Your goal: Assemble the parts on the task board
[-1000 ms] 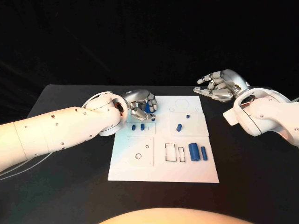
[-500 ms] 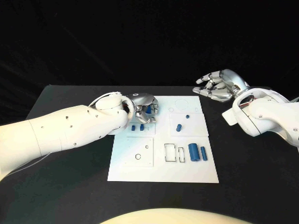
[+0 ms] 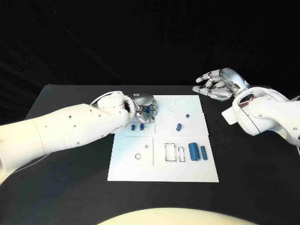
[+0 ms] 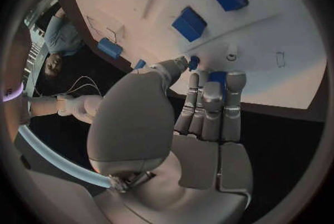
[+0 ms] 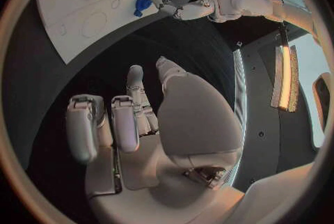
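Grasping looks like the step in hand: the left hand (image 3: 145,106) is down over the far left corner of the task board (image 3: 165,169), its fingers curled around a small blue part (image 3: 149,111) that shows between the fingertips in the head view. In the left wrist view the fingers (image 4: 210,102) close toward the thumb with blue showing just beyond the tips, though whether the part is pinched yet, and how firmly, I cannot tell.

Just beside that hand, toward the robot, two small blue pegs (image 3: 138,127) sit on the board. A short blue peg (image 3: 179,126) lies near the board's middle, a tiny blue piece (image 3: 188,115) just beyond it, and a larger blue block (image 3: 193,152) stands with a slimmer blue cylinder (image 3: 204,152) beside the rectangular cut-outs on the near right part.

The right hand (image 3: 219,85) hovers above the black counter (image 3: 62,154) off the board's far right corner, fingers loosely curled and holding nothing, well apart from any part.

Next, the left hand probably needs to lift the part once its fingers are closed on it; a tilt there could let it slip.
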